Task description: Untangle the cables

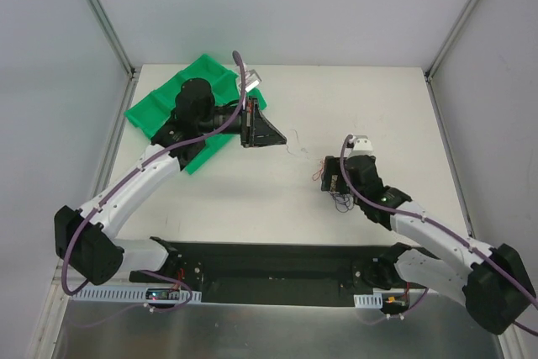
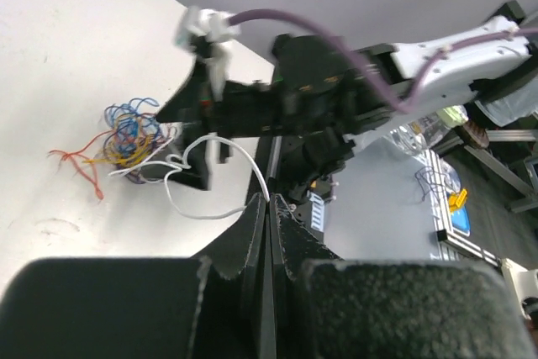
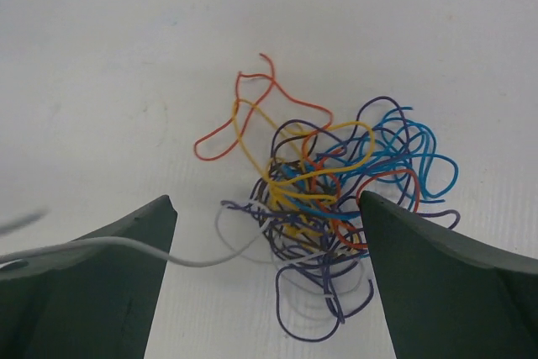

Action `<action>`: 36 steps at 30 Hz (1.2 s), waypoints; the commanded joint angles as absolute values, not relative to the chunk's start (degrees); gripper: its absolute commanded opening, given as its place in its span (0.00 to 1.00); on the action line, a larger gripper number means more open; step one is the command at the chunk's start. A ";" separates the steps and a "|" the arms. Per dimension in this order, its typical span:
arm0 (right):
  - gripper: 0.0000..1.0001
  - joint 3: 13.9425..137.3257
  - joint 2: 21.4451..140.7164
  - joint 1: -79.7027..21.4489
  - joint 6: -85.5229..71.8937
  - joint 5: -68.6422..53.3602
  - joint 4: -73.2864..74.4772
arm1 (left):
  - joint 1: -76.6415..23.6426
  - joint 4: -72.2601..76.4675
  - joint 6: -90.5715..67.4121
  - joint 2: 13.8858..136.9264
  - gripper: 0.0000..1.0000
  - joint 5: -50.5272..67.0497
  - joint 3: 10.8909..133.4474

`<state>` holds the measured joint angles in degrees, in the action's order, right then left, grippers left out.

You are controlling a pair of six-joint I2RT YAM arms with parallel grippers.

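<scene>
You are early in this job, by my judgement: the knot of thin blue, purple, red, orange and yellow cables (image 3: 328,208) lies bunched on the white worktop (image 1: 252,208), between the wide-open fingers of your right hand (image 3: 267,201), ungripped. Your left hand (image 2: 267,208) is clamped on one thin white cable (image 3: 109,241), which runs back into the knot. Every colour is left to separate.

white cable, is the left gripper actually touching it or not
Touching. The left wrist view shows the white cable running from the tangle straight into the shut jaws of the left gripper, pinched at their tips.
</scene>
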<state>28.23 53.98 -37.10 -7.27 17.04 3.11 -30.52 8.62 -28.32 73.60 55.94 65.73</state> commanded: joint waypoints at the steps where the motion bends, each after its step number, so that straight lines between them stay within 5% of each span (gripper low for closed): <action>1: 0.94 31.20 61.07 -36.65 -14.48 28.55 -3.77 | -33.31 9.23 -29.44 66.98 0.00 55.37 73.64; 10: 0.93 27.95 64.95 -25.59 -24.61 31.99 -4.40 | -33.40 -4.55 -16.80 48.79 0.00 30.10 88.31; 23: 0.94 27.42 62.67 -7.13 -22.42 21.81 -0.26 | -33.40 -16.70 -7.12 50.71 0.00 7.22 105.64; 30: 0.92 31.28 63.89 -8.34 -8.71 1.87 -5.63 | -33.31 -18.37 -12.65 53.17 0.00 9.93 95.56; 36: 0.93 25.23 59.17 -13.27 -4.66 2.46 -11.95 | -33.40 -18.46 -14.93 52.47 0.00 8.09 75.27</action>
